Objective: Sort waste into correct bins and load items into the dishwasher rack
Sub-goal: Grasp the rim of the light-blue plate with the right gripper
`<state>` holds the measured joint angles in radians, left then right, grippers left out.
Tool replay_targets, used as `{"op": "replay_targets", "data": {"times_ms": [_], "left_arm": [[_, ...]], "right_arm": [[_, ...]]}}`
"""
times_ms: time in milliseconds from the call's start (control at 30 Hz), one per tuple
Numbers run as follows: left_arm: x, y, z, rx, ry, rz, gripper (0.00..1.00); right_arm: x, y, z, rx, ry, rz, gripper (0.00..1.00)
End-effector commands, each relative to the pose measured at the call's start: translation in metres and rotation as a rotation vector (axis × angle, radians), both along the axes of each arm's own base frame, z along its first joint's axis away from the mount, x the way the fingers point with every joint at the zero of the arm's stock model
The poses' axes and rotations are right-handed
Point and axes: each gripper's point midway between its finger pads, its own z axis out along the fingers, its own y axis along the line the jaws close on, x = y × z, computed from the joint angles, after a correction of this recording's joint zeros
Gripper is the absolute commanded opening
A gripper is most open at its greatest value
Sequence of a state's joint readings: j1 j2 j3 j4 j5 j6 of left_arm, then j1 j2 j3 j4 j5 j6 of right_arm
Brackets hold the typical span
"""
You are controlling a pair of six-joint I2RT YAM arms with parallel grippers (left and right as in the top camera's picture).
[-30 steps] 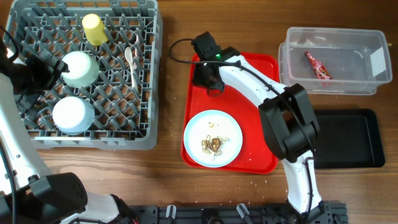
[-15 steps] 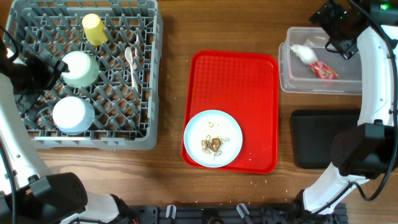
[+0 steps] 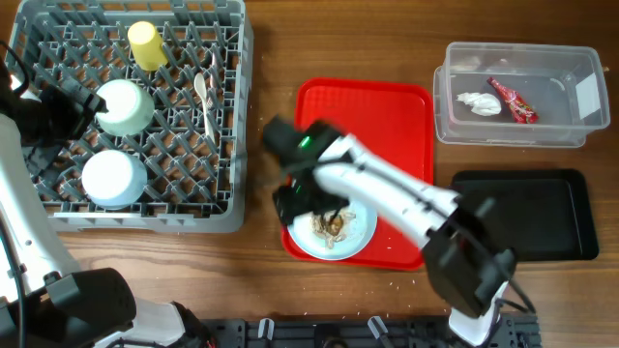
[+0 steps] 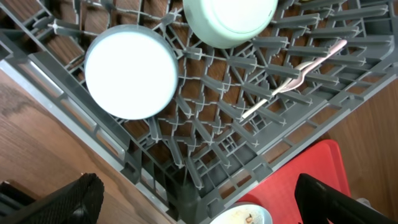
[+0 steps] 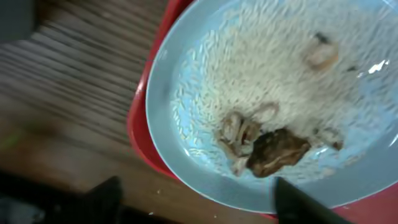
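Above the table, taking in everything at once: finding the grey dishwasher rack (image 3: 224, 145) at the left, carrying one yellow cup (image 3: 145, 43), two bowls (the mint-green bowl (image 3: 124, 106) and the light blue bowl (image 3: 113, 179)) and two white utensils, the fork and spoon (image 3: 204, 93). Finding the clear tub (image 3: 561, 87) at the upper right, holding one red wrapper (image 3: 511, 101) and one white napkin (image 3: 479, 102), with the black tray (image 3: 537, 215) just below it. Catching the right gripper (image 3: 311, 198) hanging over the one pale plate (image 3: 360, 232) on the red serving tray (image 3: 387, 116).

On the left wrist, looking past the left gripper (image 4: 198, 190), spread wide over the rack's edge, at both bowls but no cup or bins.

On the right wrist, giving what no other view is giving: fingers (image 5: 109, 194) standing apart, pinching nothing, over brownish food scraps (image 5: 273, 149) and scattered rice-like crumbs lying on the plate's glossy face.
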<state>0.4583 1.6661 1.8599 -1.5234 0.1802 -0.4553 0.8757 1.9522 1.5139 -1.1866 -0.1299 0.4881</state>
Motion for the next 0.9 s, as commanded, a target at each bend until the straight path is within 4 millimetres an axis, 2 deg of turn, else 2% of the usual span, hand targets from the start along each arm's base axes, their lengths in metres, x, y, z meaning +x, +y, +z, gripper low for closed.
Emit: {"op": "replay_targets", "data": {"times_ms": [0, 67, 133, 200, 267, 333, 467, 533, 567, 600, 733, 867], "left_arm": [[0.0, 0.002, 0.002, 0.0, -0.008, 0.013, 1.0], [0.0, 0.002, 0.002, 0.0, -0.008, 0.013, 1.0], [0.0, 0.002, 0.002, 0.0, -0.008, 0.013, 1.0], [0.0, 0.002, 0.002, 0.0, -0.008, 0.013, 1.0], [0.0, 0.002, 0.002, 0.0, -0.008, 0.013, 1.0], [0.0, 0.002, 0.002, 0.0, -0.008, 0.013, 1.0], [0.0, 0.002, 0.002, 0.0, -0.008, 0.013, 1.0], [0.0, 0.002, 0.002, 0.0, -0.008, 0.013, 1.0], [0.0, 0.002, 0.002, 0.0, -0.008, 0.013, 1.0], [0.0, 0.002, 0.002, 0.0, -0.008, 0.013, 1.0], [0.0, 0.002, 0.002, 0.0, -0.008, 0.013, 1.0], [0.0, 0.002, 0.002, 0.0, -0.008, 0.013, 1.0]], "right_arm": [[-0.019, 0.006, -0.021, -0.055, -0.077, 0.087, 0.57], [-0.034, 0.02, -0.035, -0.009, -0.079, 0.168, 0.51], [-0.037, 0.028, -0.036, 0.013, -0.094, 0.202, 0.45], [-0.035, 0.032, -0.039, 0.015, -0.117, 0.217, 0.33], [-0.027, 0.028, -0.044, -0.027, -0.157, 0.208, 0.26], [-0.02, 0.022, -0.052, -0.073, -0.186, 0.197, 0.25], [-0.027, 0.012, -0.074, -0.108, -0.16, 0.203, 0.25], [-0.026, 0.011, -0.076, -0.109, -0.162, 0.202, 0.21], [-0.025, 0.011, -0.075, -0.112, -0.172, 0.201, 0.16], [-0.021, 0.009, -0.075, -0.121, -0.186, 0.199, 0.06], [-0.002, 0.001, -0.067, -0.16, -0.237, 0.146, 0.04], [0.032, -0.04, -0.053, -0.287, -0.281, -0.029, 0.04]]}}
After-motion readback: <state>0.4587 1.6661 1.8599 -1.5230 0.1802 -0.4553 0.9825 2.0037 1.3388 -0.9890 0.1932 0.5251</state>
